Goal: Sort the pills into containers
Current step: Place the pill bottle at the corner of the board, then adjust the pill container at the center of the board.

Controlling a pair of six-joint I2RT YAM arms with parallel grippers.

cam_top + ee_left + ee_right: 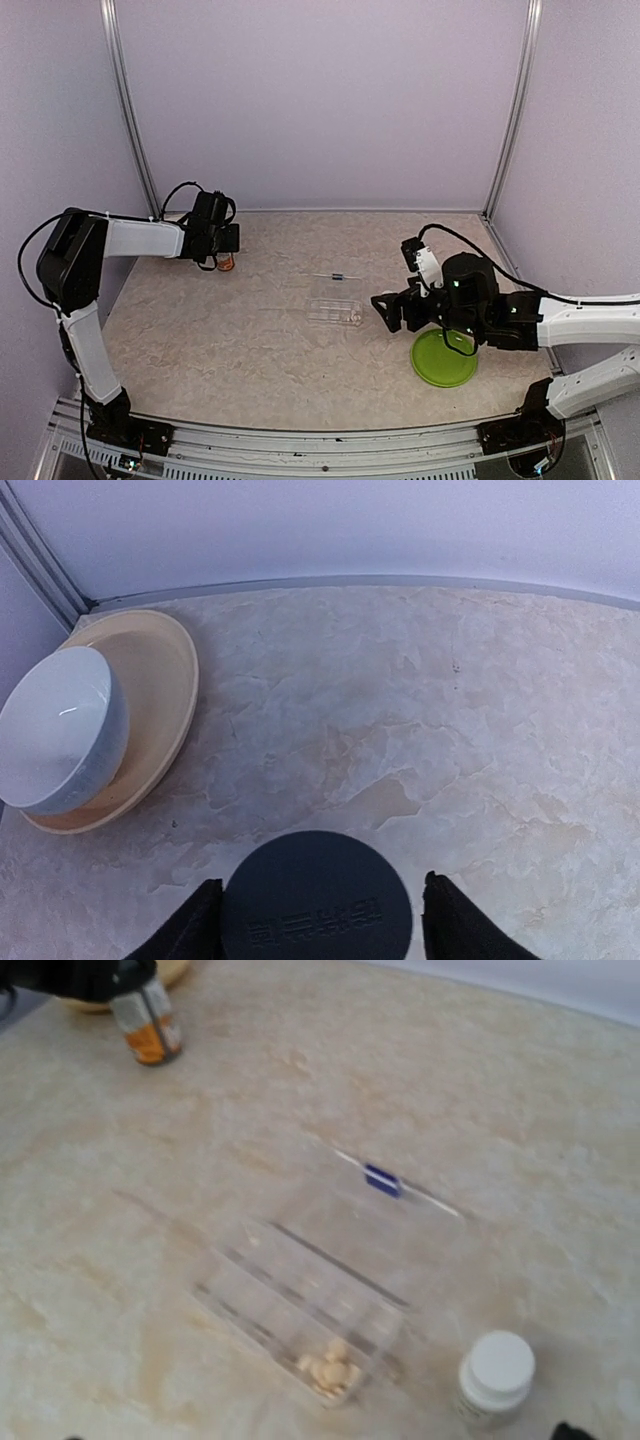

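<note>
Near the back-left wall, the left gripper releases the orange-labelled bottle; open table spreads rightward. At centre lies the clear box, pills heaped in one end compartment. Just right, the right gripper gapes wide beside a green plate.

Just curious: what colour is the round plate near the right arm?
Bright lime green. The plate shows best in the top external view.
</note>
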